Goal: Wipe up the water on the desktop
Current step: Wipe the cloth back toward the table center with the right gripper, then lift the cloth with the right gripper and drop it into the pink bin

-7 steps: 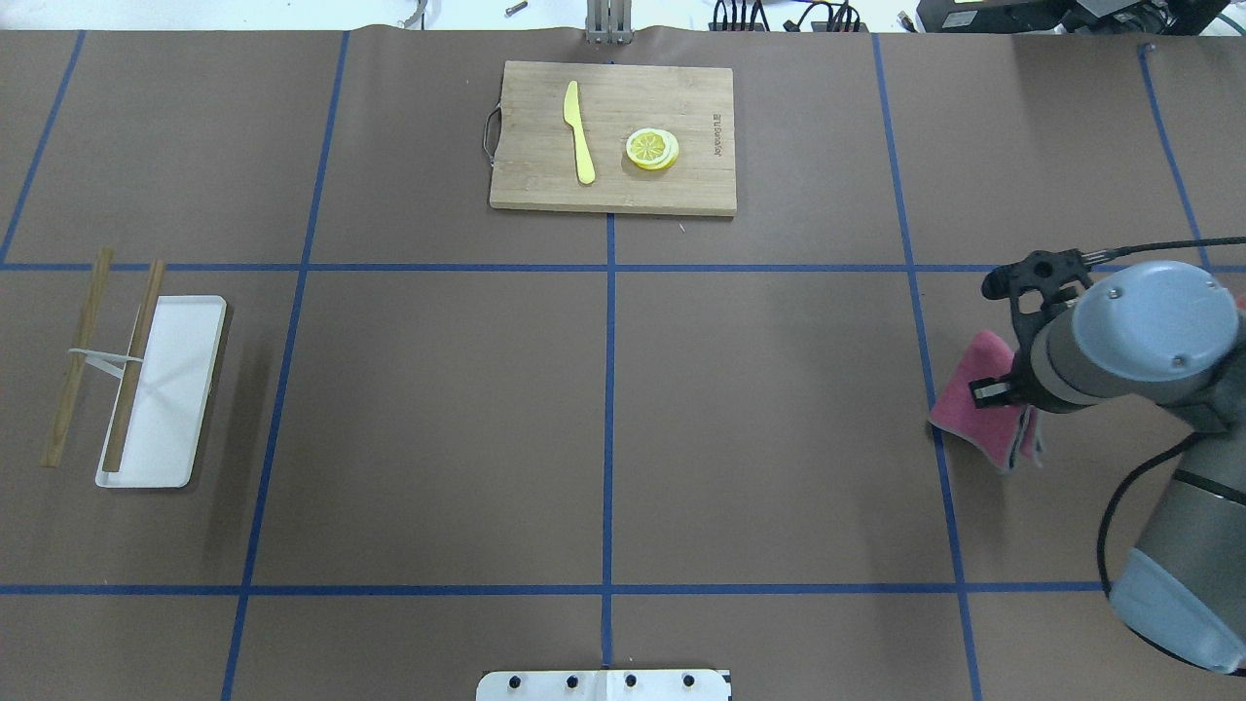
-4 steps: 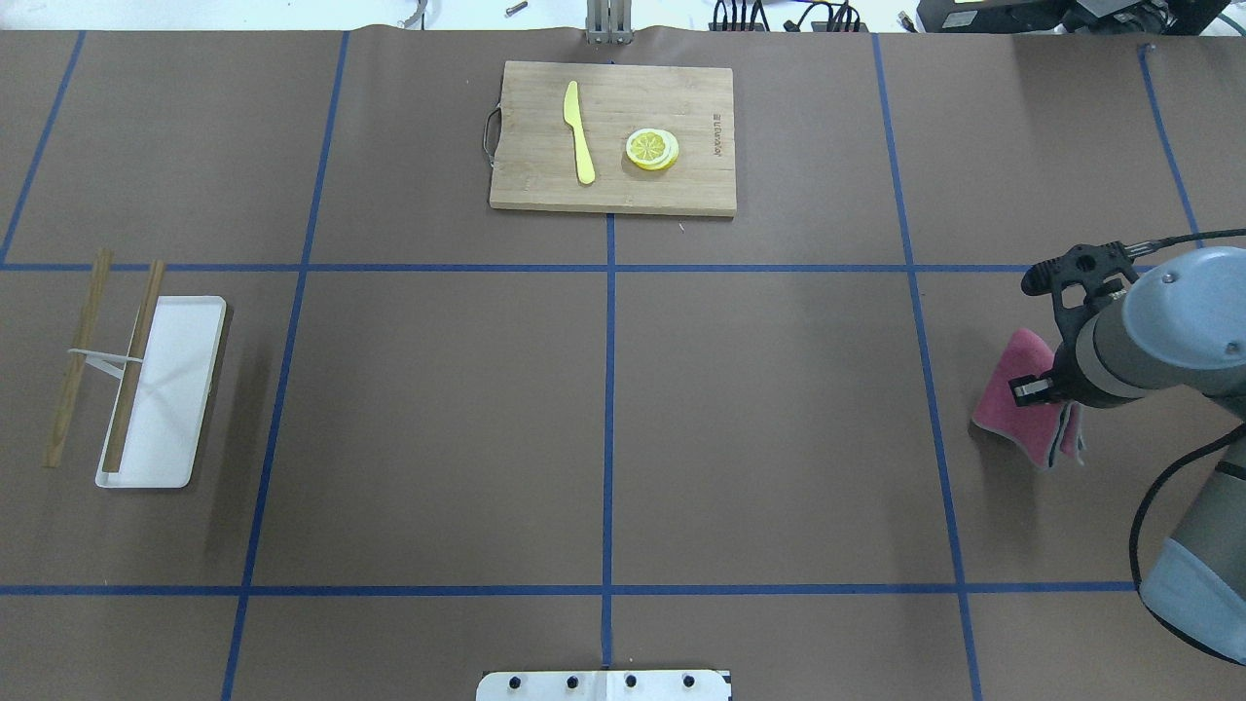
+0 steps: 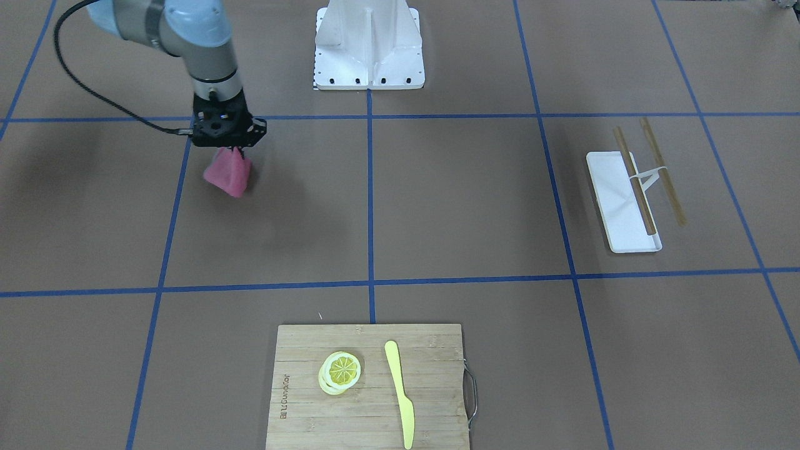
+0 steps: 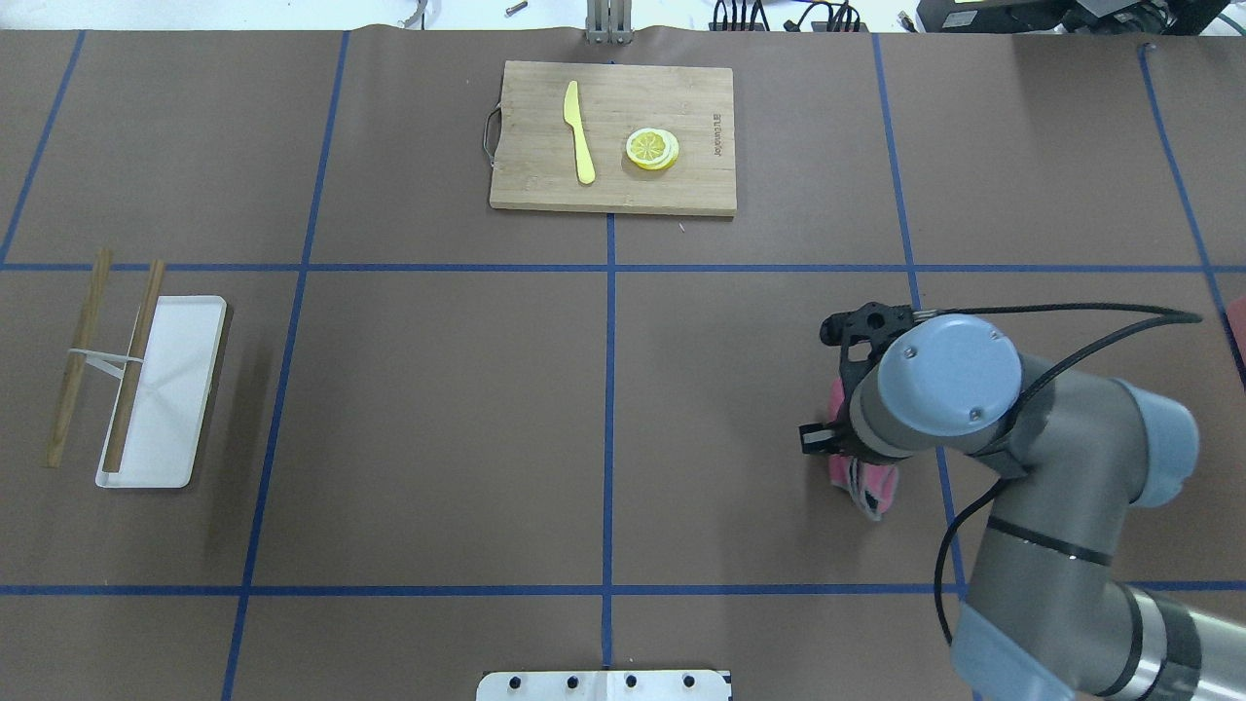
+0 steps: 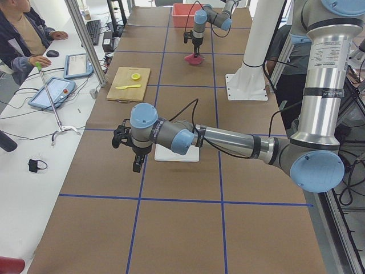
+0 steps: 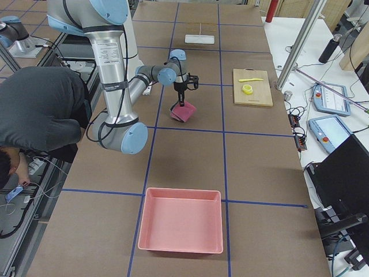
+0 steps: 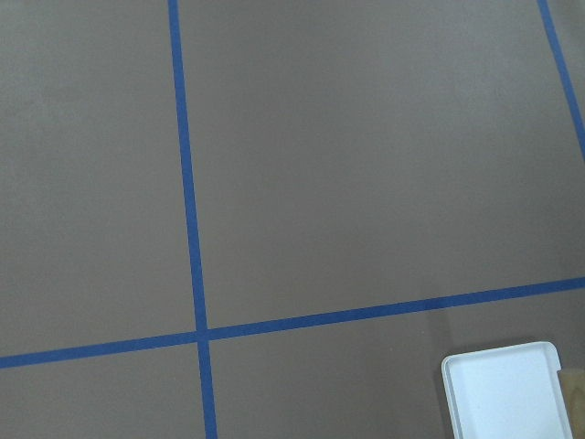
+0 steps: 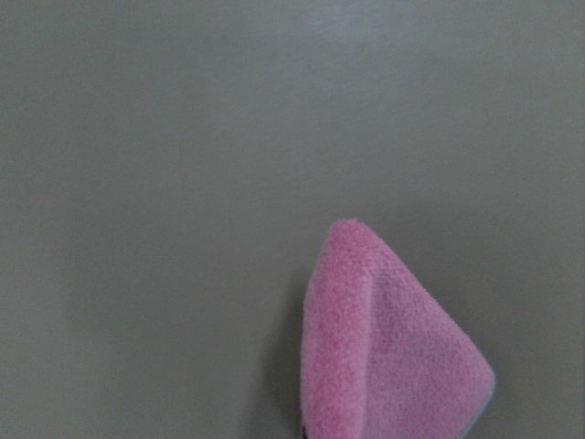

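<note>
I see the desktop (image 4: 438, 409) as a broad matte brown sheet, split into big rectangles by thin blue tape lines, and its colour is even wherever it shows. It shows in every view. In the right wrist view the patch under the camera is plain, flat brown.

My right gripper (image 3: 227, 149) points straight down over the middle rectangle on the right, just left of a tape line. Its fingers are pinched on the top of a folded pink terry cloth (image 3: 228, 174), which hangs in a wedge below them. I cannot tell whether the cloth's lower edge touches the surface.

The only writing I find is a brand mark burnt along one short edge of the rectangular bamboo cutting board (image 4: 701, 185), too small to read for sure.

That board lies at the far centre and has a metal loop handle. On it are a yellow plastic knife (image 4: 579, 131) and stacked yellow lemon slices (image 4: 651, 149). At the left a white rectangular tray (image 4: 170, 389) carries one of two wooden sticks (image 4: 131, 365) tied by a pale band. The other stick lies on the desktop beside it. A pink rectangular bin (image 6: 180, 227) sits at the far right end.

From overhead the right wrist hides most of the cloth. My left gripper (image 5: 137, 165) hangs near the tray, and I cannot tell how its fingers stand.
</note>
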Available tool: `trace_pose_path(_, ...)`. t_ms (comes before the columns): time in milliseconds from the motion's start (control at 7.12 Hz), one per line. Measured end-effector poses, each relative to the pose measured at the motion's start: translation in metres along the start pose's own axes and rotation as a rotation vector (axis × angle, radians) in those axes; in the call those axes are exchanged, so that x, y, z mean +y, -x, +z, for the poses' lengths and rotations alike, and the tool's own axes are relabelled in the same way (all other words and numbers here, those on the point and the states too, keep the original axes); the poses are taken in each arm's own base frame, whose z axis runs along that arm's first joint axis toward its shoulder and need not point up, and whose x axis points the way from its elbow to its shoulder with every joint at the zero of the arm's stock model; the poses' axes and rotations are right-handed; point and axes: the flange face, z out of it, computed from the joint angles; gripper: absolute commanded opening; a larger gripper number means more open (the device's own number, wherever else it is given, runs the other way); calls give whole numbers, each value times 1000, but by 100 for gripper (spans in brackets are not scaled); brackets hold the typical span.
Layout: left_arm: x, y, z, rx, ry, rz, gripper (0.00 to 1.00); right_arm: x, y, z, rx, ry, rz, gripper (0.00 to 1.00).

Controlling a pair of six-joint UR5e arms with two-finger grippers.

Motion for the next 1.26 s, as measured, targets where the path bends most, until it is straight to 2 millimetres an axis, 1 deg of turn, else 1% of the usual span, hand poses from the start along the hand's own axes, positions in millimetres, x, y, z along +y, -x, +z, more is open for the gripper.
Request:
trace_pose_path(140, 0, 1, 0, 0, 3, -4, 97, 13, 42, -7, -34, -4, 25, 0)
trace_pose_path(281, 1, 1, 0, 1, 5, -6, 97, 17, 75, -20, -62, -8, 47, 0)
trace_pose_path(421, 2, 2, 0, 3, 7, -8, 97, 7, 84, -46, -84, -23, 73, 0)
trace_pose_path(562, 3, 2, 0, 5, 8, -10, 97, -13, 60, -84, -94, -37, 95, 0)
trace_pose_path(702, 3, 3, 0, 5, 8, -11, 97, -35, 17, -123, -86, -40, 92, 0)
trace_pose_path(843, 4, 4, 0, 5, 9, -7, 97, -54, -31, -152, -65, -42, 66, 0)
trace_pose_path(983, 8, 7, 1, 3, 12, 2, 97, -66, -75, -164, -30, -43, 26, 0)
trace_pose_path(1124, 13, 12, 3, 0, 20, 7, 97, -80, -120, -167, 11, -38, -21, 0)
trace_pose_path(1264, 18, 16, 5, -4, 34, -1, 97, -95, -175, -171, 43, -21, -73, 0)
